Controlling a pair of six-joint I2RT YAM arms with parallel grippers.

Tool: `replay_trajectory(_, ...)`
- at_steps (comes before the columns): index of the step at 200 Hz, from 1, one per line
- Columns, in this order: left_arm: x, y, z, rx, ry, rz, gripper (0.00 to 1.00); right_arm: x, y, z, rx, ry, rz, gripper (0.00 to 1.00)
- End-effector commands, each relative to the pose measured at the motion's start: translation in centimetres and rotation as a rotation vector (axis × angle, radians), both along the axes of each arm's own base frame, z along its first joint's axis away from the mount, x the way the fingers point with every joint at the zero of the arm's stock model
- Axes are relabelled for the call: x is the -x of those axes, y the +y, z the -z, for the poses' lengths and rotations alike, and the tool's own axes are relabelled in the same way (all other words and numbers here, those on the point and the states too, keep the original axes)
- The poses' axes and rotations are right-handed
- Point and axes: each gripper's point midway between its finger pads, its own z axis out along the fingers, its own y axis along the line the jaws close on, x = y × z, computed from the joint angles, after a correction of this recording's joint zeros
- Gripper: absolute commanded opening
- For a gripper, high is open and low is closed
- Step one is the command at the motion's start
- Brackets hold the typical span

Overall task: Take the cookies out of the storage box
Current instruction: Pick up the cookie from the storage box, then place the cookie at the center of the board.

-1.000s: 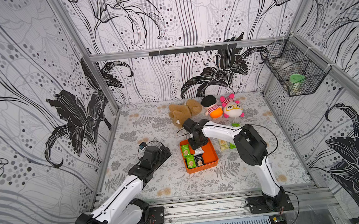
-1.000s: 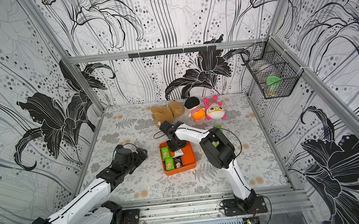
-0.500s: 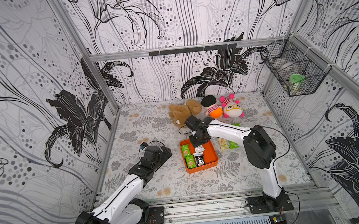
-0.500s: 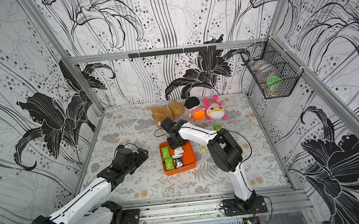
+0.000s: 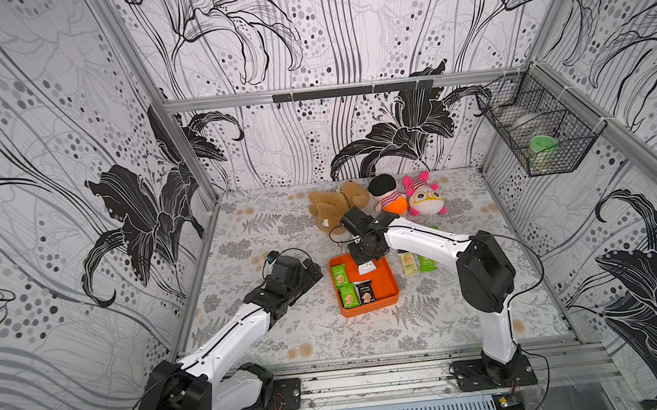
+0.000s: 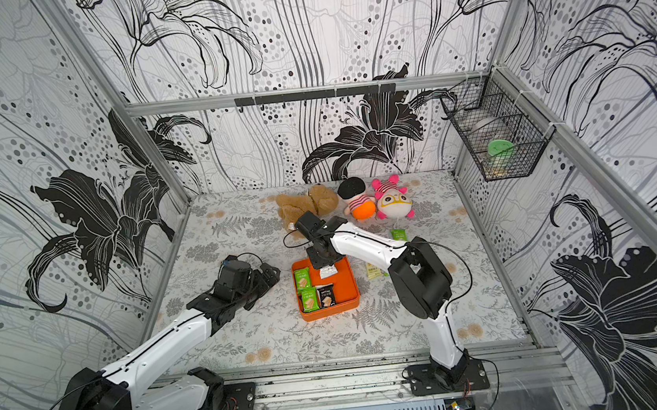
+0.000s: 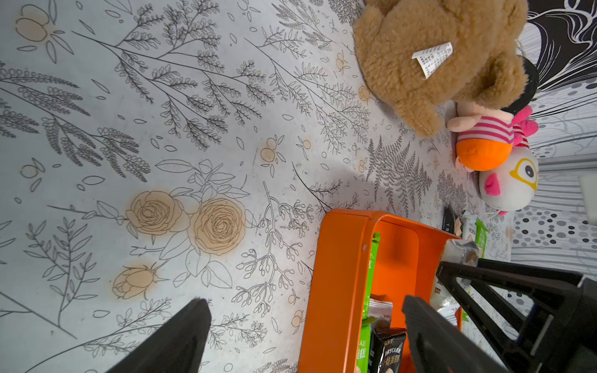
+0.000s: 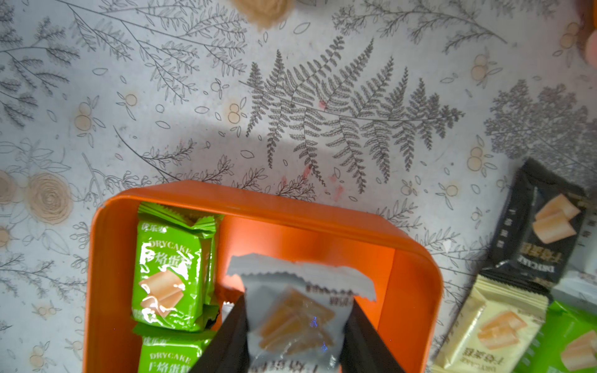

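Three cookies [image 5: 348,296] flat in box [image 5: 385,280], along its left wall; several more on table [image 5: 281,239] just right of it. Right gripper [image 8: 296,301] over box's far end, pinching a white packet [image 8: 292,326]. Left gripper [image 5: 312,272] spread wide, low over table just left of box, apart from it.

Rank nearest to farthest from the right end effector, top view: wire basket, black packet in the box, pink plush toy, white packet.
1. white packet, held in the right end effector
2. black packet, in the orange box
3. pink plush toy, by the back wall
4. wire basket, on the right wall
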Motion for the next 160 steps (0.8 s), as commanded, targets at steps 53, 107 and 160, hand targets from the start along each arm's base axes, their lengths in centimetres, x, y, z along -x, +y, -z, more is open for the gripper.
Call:
replay_trajectory(53,-2.8,-3.0,-1.9,0.01,-0.052,0.059,0.97,0.9,-9.8,-3.0,-0.013,-0.008,0.128,0.36)
replay_trajectory(107,-3.9,-5.4,-2.2,0.013,-0.049,0.103,0.97,0.6,-19.1,-1.5,0.014,0.016,0.279,0.37)
replay_trajectory(160,-4.6,-6.6,-2.6,0.007,-0.047,0.127,0.97,-0.2,-26.0,2.0,-0.001,0.073,0.422,0.37)
